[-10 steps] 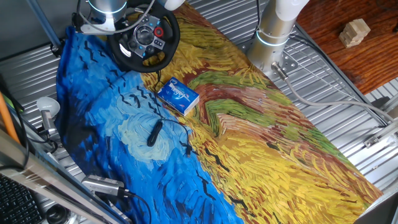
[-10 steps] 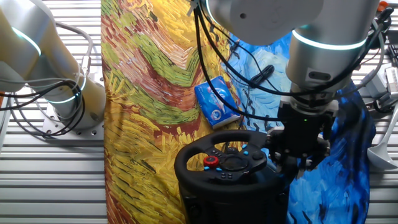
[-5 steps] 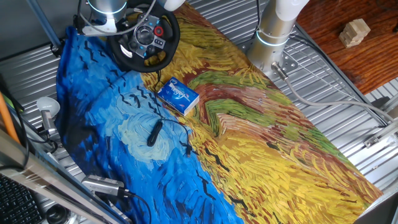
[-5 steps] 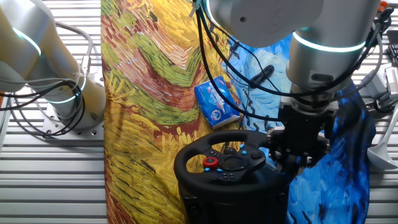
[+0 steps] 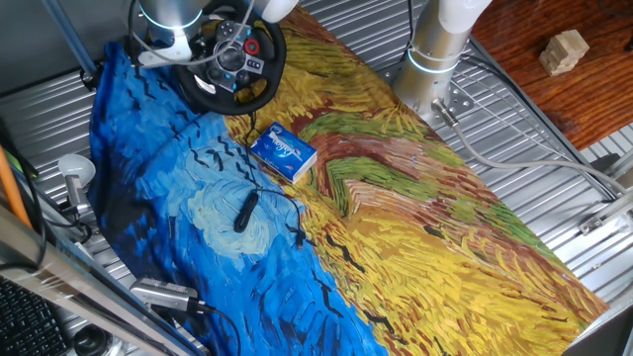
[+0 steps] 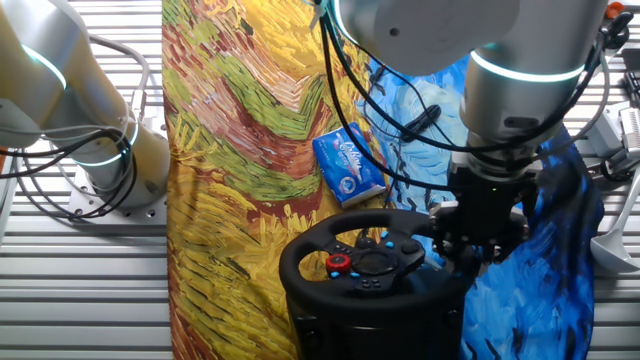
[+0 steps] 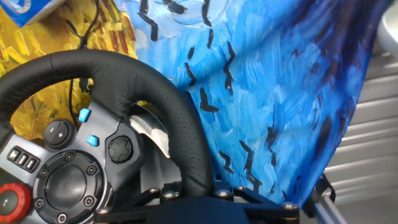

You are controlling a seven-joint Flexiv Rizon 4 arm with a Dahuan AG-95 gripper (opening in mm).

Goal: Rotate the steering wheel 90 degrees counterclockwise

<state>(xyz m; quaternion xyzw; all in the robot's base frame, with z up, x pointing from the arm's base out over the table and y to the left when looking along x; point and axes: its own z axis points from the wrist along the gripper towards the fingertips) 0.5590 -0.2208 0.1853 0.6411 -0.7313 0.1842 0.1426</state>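
The steering wheel (image 5: 229,97) is black with a thick rim and a hub with a red button. It stands at the far left end of the painted cloth, and it also shows in the other fixed view (image 6: 304,262). My gripper (image 6: 452,240) sits at the wheel's rim on the blue side of the cloth. In the hand view the rim (image 7: 179,118) runs down between the fingers of my gripper (image 7: 194,190), which is shut on it. In the first fixed view the arm hides the fingers.
A blue box (image 5: 283,152) lies on the cloth just in front of the wheel, and it also shows in the other fixed view (image 6: 349,167). A black cable with a small device (image 5: 244,211) lies on the blue part. A second arm's base (image 5: 435,49) stands beside the cloth.
The wheel has turned slightly counterclockwise with my gripper on its rim; the red button has shifted a little. The box and cable have not moved.
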